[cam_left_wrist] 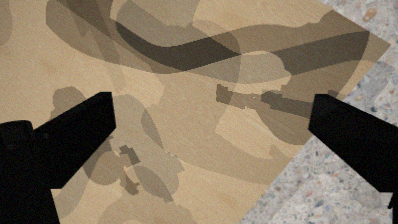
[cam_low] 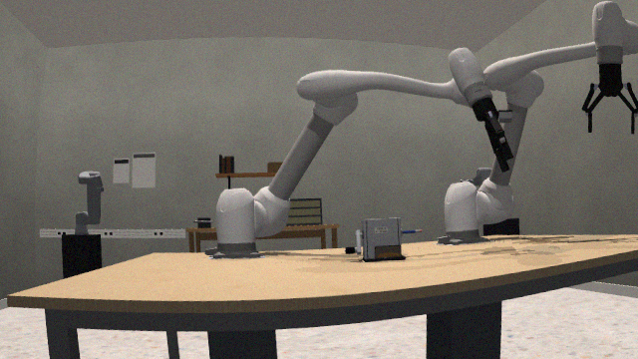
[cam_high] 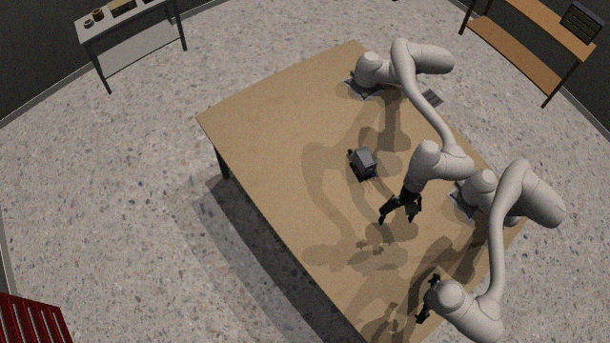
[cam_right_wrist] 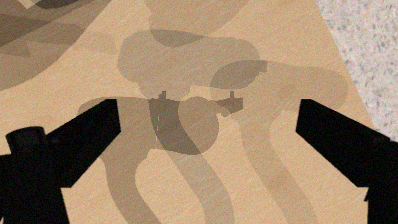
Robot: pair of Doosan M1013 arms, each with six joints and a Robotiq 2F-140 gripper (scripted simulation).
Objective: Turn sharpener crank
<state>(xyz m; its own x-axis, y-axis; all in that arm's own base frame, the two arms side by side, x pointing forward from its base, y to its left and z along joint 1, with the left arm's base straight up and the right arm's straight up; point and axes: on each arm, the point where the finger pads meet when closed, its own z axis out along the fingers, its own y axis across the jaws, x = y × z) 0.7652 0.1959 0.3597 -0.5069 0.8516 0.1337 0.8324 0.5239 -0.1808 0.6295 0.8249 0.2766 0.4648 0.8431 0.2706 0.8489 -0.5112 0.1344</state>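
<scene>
Crank [cam_high: 351, 152] [cam_low: 358, 241]: small and dark from above, probably too coarse to read its angle.
Sharpener label [cam_low: 381, 229]: print too small to read.
Pencil [cam_high: 373, 173] [cam_low: 412, 231]: inner end hidden inside the sharpener [cam_high: 363, 159] [cam_low: 382, 236].
Left fingers [cam_high: 421, 316] [cam_low: 590, 122]: rear parts cropped in their wrist view.
Right fingers [cam_high: 382, 216] [cam_low: 503, 150]: rear parts cropped likewise.
Worktop [cam_high: 276, 143] [cam_low: 199, 284] [cam_left_wrist: 190, 150] [cam_right_wrist: 310, 150]: cut off by the exterior view's right edge.
Wall sheets [cam_low: 144, 172]: writing illegible.

The surface [cam_high: 267, 138] [cam_low: 199, 284] is showing smooth, matt pale wood; the sharpener [cam_high: 364, 158] [cam_low: 382, 235] is looking like grey metal; the floor [cam_high: 119, 167] [cam_low: 349, 329] is resembling speckled stone.
</scene>
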